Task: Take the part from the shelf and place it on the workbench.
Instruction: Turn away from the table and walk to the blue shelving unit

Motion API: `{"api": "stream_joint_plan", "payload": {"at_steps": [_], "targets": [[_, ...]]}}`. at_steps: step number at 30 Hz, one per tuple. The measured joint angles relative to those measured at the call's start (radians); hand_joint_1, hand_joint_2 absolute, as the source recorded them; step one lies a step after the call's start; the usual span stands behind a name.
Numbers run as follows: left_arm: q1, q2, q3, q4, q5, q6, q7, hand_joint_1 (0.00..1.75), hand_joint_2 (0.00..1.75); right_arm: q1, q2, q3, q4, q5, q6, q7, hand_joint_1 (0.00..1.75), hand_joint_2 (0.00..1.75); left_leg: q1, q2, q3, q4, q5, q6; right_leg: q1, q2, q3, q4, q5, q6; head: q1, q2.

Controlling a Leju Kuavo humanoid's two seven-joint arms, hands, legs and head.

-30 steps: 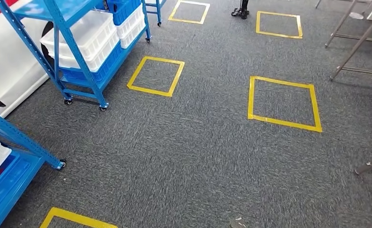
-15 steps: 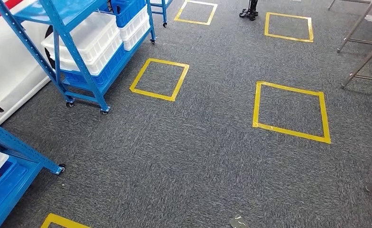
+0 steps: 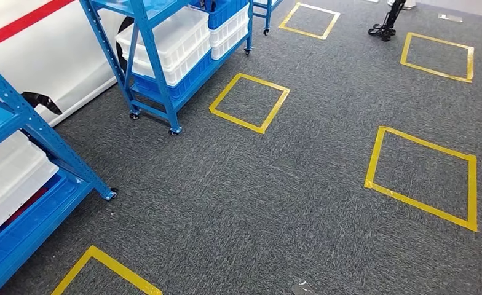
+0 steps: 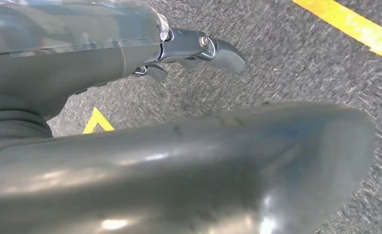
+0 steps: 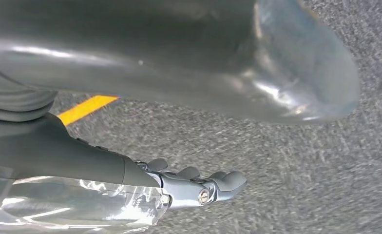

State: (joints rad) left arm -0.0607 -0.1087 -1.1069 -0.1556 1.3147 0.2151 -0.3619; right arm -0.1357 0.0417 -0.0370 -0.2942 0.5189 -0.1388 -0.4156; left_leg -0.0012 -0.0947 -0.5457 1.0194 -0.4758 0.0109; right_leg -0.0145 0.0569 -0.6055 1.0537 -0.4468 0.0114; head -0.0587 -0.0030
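I see two blue shelving racks [image 3: 165, 67] holding white bins [image 3: 171, 40] along the carpet's [image 3: 275, 196] left edge; left hand [image 4: 199, 48] and right hand [image 5: 199, 187] released, grasping nothing.

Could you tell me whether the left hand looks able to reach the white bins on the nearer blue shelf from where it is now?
Probably not yet. The left hand hangs low over the grey carpet, holding nothing, while the white bins sit inside the blue shelf off to the robot's left, with open floor between.
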Motion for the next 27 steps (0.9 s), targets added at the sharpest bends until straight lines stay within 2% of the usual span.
{"api": "stream_joint_plan", "payload": {"at_steps": [1, 2, 3, 4, 6, 7, 8, 9, 10, 11, 12, 14, 15, 16, 18, 19, 20, 22, 23, 24, 25, 26, 27], "targets": [[0.001, 0.000, 0.001, 0.000, 0.004, -0.009, -0.002, 0.00, 0.00, -0.002, 0.000, 0.000, 0.000, 0.001, 0.000, 0.001, 0.00, 0.00, 0.001, -0.007, -0.003, 0.000, -0.001, -0.006, 0.001, 0.003, 0.003, -0.006, -0.005, -0.002, 0.000, 0.000], [0.002, 0.000, 0.003, 0.000, 0.008, -0.016, -0.004, 0.00, 0.00, -0.003, 0.001, 0.001, 0.000, 0.001, 0.000, 0.002, 0.00, 0.00, 0.002, -0.015, -0.004, -0.002, -0.002, -0.011, 0.001, -0.005, 0.004, -0.009, -0.004, -0.006, 0.000, 0.000], [0.004, 0.000, 0.004, 0.000, 0.010, -0.021, -0.006, 0.00, 0.00, -0.004, 0.003, 0.003, -0.001, 0.002, 0.000, 0.002, 0.00, 0.00, 0.003, -0.013, -0.004, -0.001, -0.004, -0.016, 0.000, -0.013, 0.007, -0.013, -0.004, -0.011, 0.000, 0.000], [0.004, 0.000, 0.005, 0.000, 0.012, -0.023, -0.007, 0.00, 0.00, -0.004, 0.004, 0.004, -0.001, 0.002, 0.000, 0.002, 0.00, 0.00, 0.003, 0.003, -0.008, 0.011, -0.014, -0.021, -0.002, -0.023, 0.012, -0.019, -0.003, -0.018, 0.000, 0.000], [0.001, 0.000, 0.006, 0.000, 0.014, -0.026, -0.008, 0.00, 0.00, -0.004, 0.005, 0.005, -0.002, 0.002, 0.000, 0.003, 0.00, 0.00, 0.003, 0.051, -0.045, 0.095, -0.064, -0.031, -0.004, -0.047, 0.020, -0.028, -0.004, -0.030, 0.000, 0.000], [0.000, 0.000, 0.006, 0.000, 0.015, -0.027, -0.008, 0.00, 0.00, -0.003, 0.005, 0.005, -0.001, 0.002, 0.000, 0.003, 0.00, 0.00, 0.004, 0.071, -0.079, 0.162, -0.097, -0.036, -0.003, -0.059, 0.022, -0.029, -0.006, -0.033, 0.000, 0.000], [0.000, 0.000, 0.006, 0.000, 0.015, -0.027, -0.009, 0.00, 0.00, -0.002, 0.005, 0.005, -0.001, 0.002, 0.001, 0.003, 0.00, 0.00, 0.007, 0.078, -0.114, 0.229, -0.123, -0.040, -0.002, -0.071, 0.023, -0.029, -0.008, -0.034, 0.000, 0.000], [0.000, 0.000, 0.006, 0.000, 0.015, -0.027, -0.009, 0.00, 0.00, -0.002, 0.005, 0.005, -0.001, 0.002, 0.001, 0.004, 0.00, 0.00, 0.010, 0.082, -0.139, 0.275, -0.135, -0.044, -0.001, -0.083, 0.025, -0.029, -0.010, -0.034, 0.000, 0.000], [0.001, 0.000, 0.006, 0.000, 0.015, -0.027, -0.009, 0.00, 0.00, -0.002, 0.006, 0.006, -0.001, 0.002, 0.002, 0.004, 0.00, 0.00, 0.013, 0.085, -0.146, 0.283, -0.125, -0.047, -0.002, -0.094, 0.027, -0.028, -0.012, -0.032, 0.000, 0.000], [0.003, 0.000, 0.006, 0.000, 0.016, -0.027, -0.009, 0.00, 0.00, -0.002, 0.006, 0.006, -0.001, 0.002, 0.002, 0.004, 0.00, 0.00, 0.015, 0.091, -0.132, 0.250, -0.097, -0.049, -0.002, -0.105, 0.030, -0.028, -0.014, -0.030, 0.000, 0.000], [0.003, 0.000, 0.006, 0.000, 0.016, -0.027, -0.009, 0.00, 0.00, -0.002, 0.006, 0.006, -0.001, 0.002, 0.002, 0.004, 0.00, 0.00, 0.016, 0.104, -0.100, 0.183, -0.058, -0.050, -0.003, -0.115, 0.034, -0.028, -0.017, -0.027, 0.000, 0.000], [0.002, 0.000, 0.007, 0.000, 0.016, -0.027, -0.009, 0.00, 0.00, -0.003, 0.006, 0.006, -0.001, 0.002, 0.002, 0.004, 0.00, 0.00, 0.013, 0.146, -0.036, 0.047, -0.001, -0.044, 0.000, -0.134, 0.043, -0.028, -0.024, -0.018, 0.000, 0.000], [0.001, 0.000, 0.007, 0.000, 0.016, -0.028, -0.009, 0.00, 0.00, -0.003, 0.006, 0.006, -0.001, 0.002, 0.002, 0.004, 0.00, 0.00, 0.010, 0.159, -0.019, 0.011, 0.010, -0.037, 0.003, -0.141, 0.046, -0.027, -0.026, -0.012, 0.000, 0.000], [0.000, 0.000, 0.007, 0.000, 0.016, -0.028, -0.009, 0.00, 0.00, -0.004, 0.006, 0.006, -0.001, 0.002, 0.002, 0.004, 0.00, 0.00, 0.007, 0.163, -0.016, -0.001, 0.012, -0.030, 0.005, -0.149, 0.049, -0.027, -0.027, -0.006, 0.000, 0.000], [0.001, 0.000, 0.007, 0.000, 0.013, -0.030, -0.012, 0.00, 0.00, -0.005, 0.006, 0.006, -0.001, 0.002, 0.002, 0.004, 0.00, 0.00, 0.004, 0.141, -0.018, -0.002, 0.019, -0.015, 0.004, -0.162, 0.053, -0.028, -0.027, 0.005, 0.000, 0.000], [0.002, 0.000, 0.007, 0.000, 0.009, -0.033, -0.015, 0.00, 0.00, -0.005, 0.006, 0.006, -0.001, 0.002, 0.002, 0.004, 0.00, 0.00, 0.005, 0.132, -0.017, -0.006, 0.025, -0.007, 0.001, -0.156, 0.053, -0.023, -0.033, 0.011, 0.000, 0.000], [0.001, 0.000, 0.007, 0.000, 0.003, -0.035, -0.017, 0.00, 0.00, -0.006, 0.006, 0.006, -0.001, 0.002, 0.001, 0.003, 0.00, 0.00, 0.006, 0.123, -0.018, -0.011, 0.030, -0.001, -0.002, -0.137, 0.046, -0.002, -0.053, 0.015, 0.000, 0.000], [-0.002, 0.000, 0.006, 0.000, -0.011, -0.039, -0.018, 0.00, 0.00, -0.005, 0.006, 0.006, -0.001, 0.002, 0.001, 0.002, 0.00, 0.00, 0.007, 0.105, -0.022, -0.015, 0.040, 0.010, -0.005, -0.087, 0.006, 0.098, -0.123, 0.019, 0.000, 0.000], [-0.003, 0.000, 0.004, 0.000, -0.018, -0.040, -0.017, 0.00, 0.00, -0.004, 0.006, 0.006, -0.001, 0.002, 0.001, 0.002, 0.00, 0.00, 0.005, 0.095, -0.026, -0.015, 0.043, 0.013, -0.005, -0.071, -0.023, 0.168, -0.159, 0.019, 0.000, 0.000], [-0.003, 0.001, 0.003, 0.000, -0.024, -0.041, -0.014, 0.00, 0.00, -0.003, 0.006, 0.007, -0.001, 0.001, 0.001, 0.002, 0.00, 0.00, 0.003, 0.083, -0.030, -0.014, 0.045, 0.015, -0.005, -0.065, -0.048, 0.225, -0.181, 0.019, 0.000, 0.000], [-0.003, 0.001, 0.001, 0.000, -0.029, -0.042, -0.012, 0.00, 0.00, -0.002, 0.006, 0.007, 0.000, 0.001, 0.002, 0.002, 0.00, 0.00, 0.001, 0.071, -0.033, -0.013, 0.048, 0.016, -0.005, -0.062, -0.060, 0.255, -0.185, 0.017, 0.000, 0.000], [-0.002, 0.001, -0.001, 0.000, -0.032, -0.042, -0.009, 0.00, 0.00, -0.002, 0.005, 0.007, 0.000, 0.001, 0.002, 0.002, 0.00, 0.00, -0.001, 0.058, -0.036, -0.012, 0.050, 0.015, -0.003, -0.060, -0.053, 0.244, -0.168, 0.013, 0.000, 0.000], [-0.002, 0.001, -0.002, 0.000, -0.035, -0.042, -0.006, 0.00, 0.00, -0.002, 0.005, 0.007, 0.000, 0.001, 0.002, 0.002, 0.00, 0.00, -0.002, 0.045, -0.039, -0.010, 0.053, 0.014, -0.002, -0.054, -0.028, 0.197, -0.137, 0.008, 0.000, 0.000]]}}
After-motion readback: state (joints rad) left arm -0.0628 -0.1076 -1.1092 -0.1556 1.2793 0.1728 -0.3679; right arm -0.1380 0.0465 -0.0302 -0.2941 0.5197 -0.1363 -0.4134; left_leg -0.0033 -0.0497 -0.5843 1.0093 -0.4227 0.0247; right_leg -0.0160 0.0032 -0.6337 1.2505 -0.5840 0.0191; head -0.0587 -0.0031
